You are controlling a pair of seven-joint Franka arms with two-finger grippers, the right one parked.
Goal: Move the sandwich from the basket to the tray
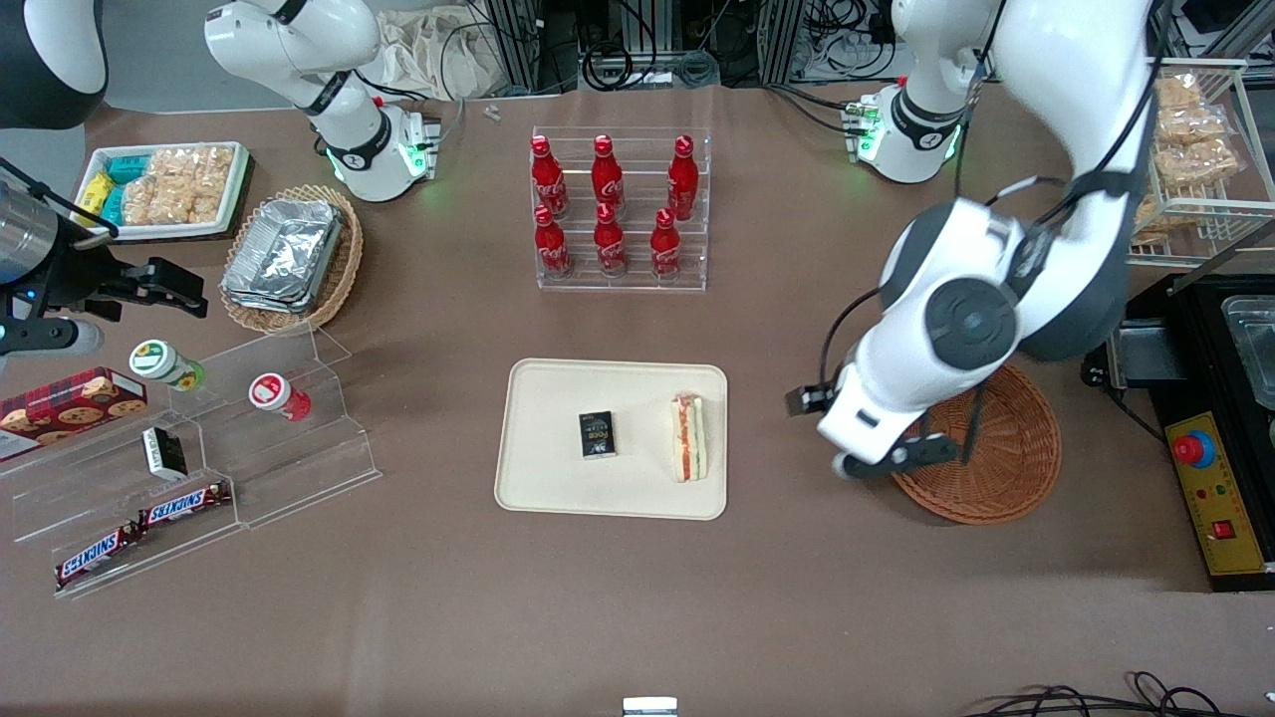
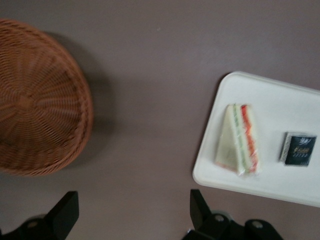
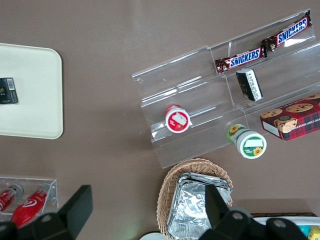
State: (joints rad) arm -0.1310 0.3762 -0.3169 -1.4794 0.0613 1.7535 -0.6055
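- Sandwich [image 1: 689, 436] lies on the tray [image 1: 543, 478], near the rim closest to the basket [image 1: 1006, 468].
- Gripper [image 1: 901, 456] hangs released and empty above the table beside the basket.
- Risk: low; a careless sweep across the tray could knock the sandwich off.

A robotics lab dressed as a snack counter is shown. Two arm bases [image 1: 901, 134] are bolted to a brown table [image 1: 637, 617], cables [image 1: 637, 55] are heaped along its edge, and an emergency-stop box [image 1: 1210, 478] is set beside a wire rack of packaged snacks. The gripper [image 1: 901, 460] is held above the table beside the basket [image 1: 996, 453].
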